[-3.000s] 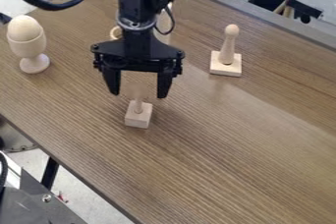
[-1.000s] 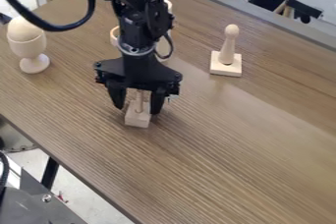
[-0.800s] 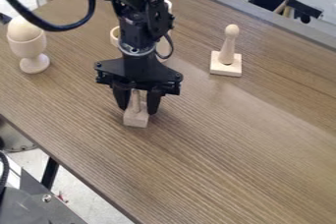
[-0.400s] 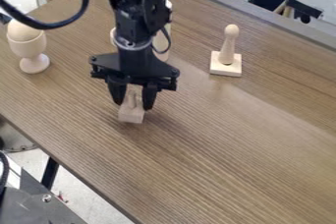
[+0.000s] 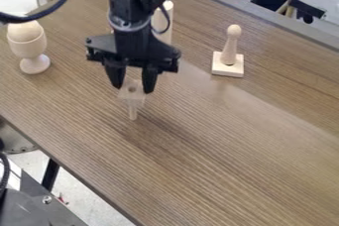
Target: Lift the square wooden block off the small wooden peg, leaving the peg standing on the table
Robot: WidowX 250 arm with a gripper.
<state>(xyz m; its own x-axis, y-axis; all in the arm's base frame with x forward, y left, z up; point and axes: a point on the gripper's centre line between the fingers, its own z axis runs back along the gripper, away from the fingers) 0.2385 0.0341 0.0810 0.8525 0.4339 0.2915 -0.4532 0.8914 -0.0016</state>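
Gripping a small wooden block between the fingers of the claw, over the counter, left of the view's centre. Showing a hole in the block's face and pointing a thin peg downward from it. Partly hidden behind the arm, at a pale cylinder. Farther right, upright on a square base, at a knobbed post. Over to the left, at a cup with an egg in it.

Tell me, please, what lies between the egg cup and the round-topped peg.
The camera view shows the gripper between them, holding a wooden block.
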